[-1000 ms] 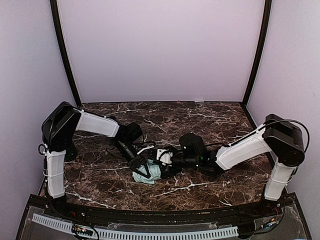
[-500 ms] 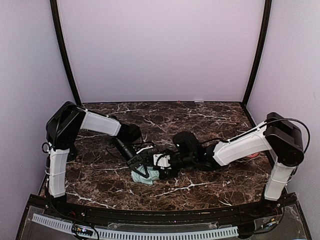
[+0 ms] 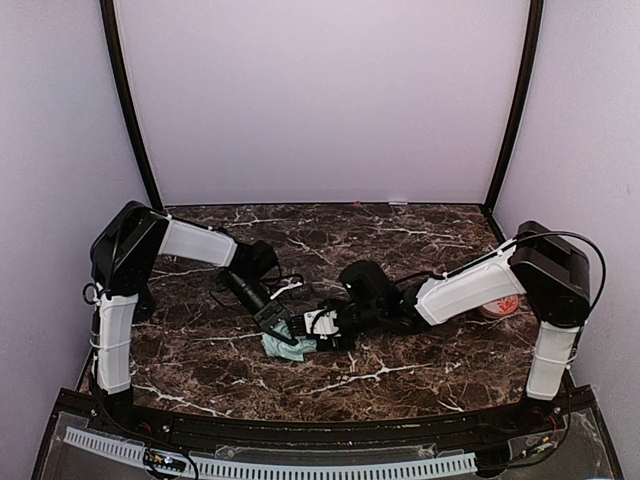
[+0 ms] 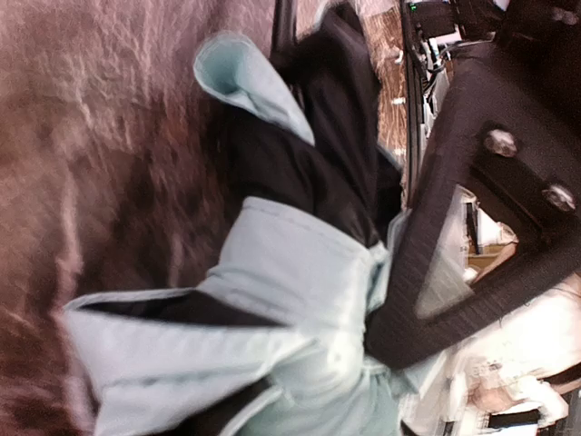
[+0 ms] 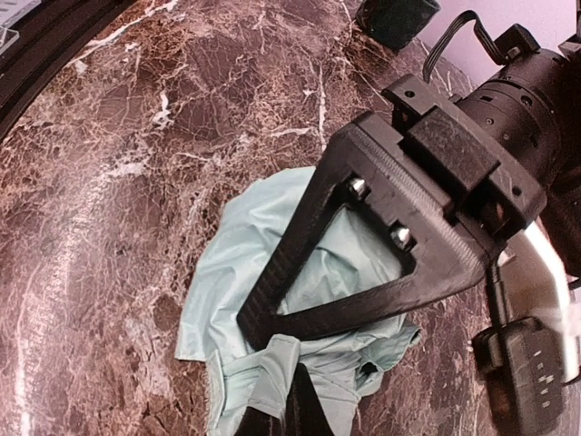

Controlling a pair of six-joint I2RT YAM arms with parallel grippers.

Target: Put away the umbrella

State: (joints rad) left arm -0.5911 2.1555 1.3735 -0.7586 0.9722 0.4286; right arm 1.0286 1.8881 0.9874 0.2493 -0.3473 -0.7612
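Note:
The umbrella (image 3: pixel 283 346) lies as a crumpled pale mint bundle with black lining on the marble table (image 3: pixel 400 240), between the two arms. My left gripper (image 3: pixel 278 322) is on its upper left. In the right wrist view one of the left gripper's black triangular fingers (image 5: pixel 290 245) presses on the fabric (image 5: pixel 227 263), and the other is hidden. In the left wrist view the umbrella's folds (image 4: pixel 300 300) fill the frame against a black finger (image 4: pixel 413 245). My right gripper (image 3: pixel 322 326) comes in from the right. It (image 5: pixel 286 413) is shut on a mint fold at the bundle's right edge.
The lavender walls (image 3: pixel 320 100) with black corner posts enclose the table. A small white and red object (image 3: pixel 500 306) lies by the right arm's upper link. The table's dark front rail (image 5: pixel 54 45) crosses the top left corner of the right wrist view.
The right arm has pushed leftward, and the umbrella bundle has shifted slightly left with it. The left gripper has drawn slightly back toward its base. The white and red object has come into view.

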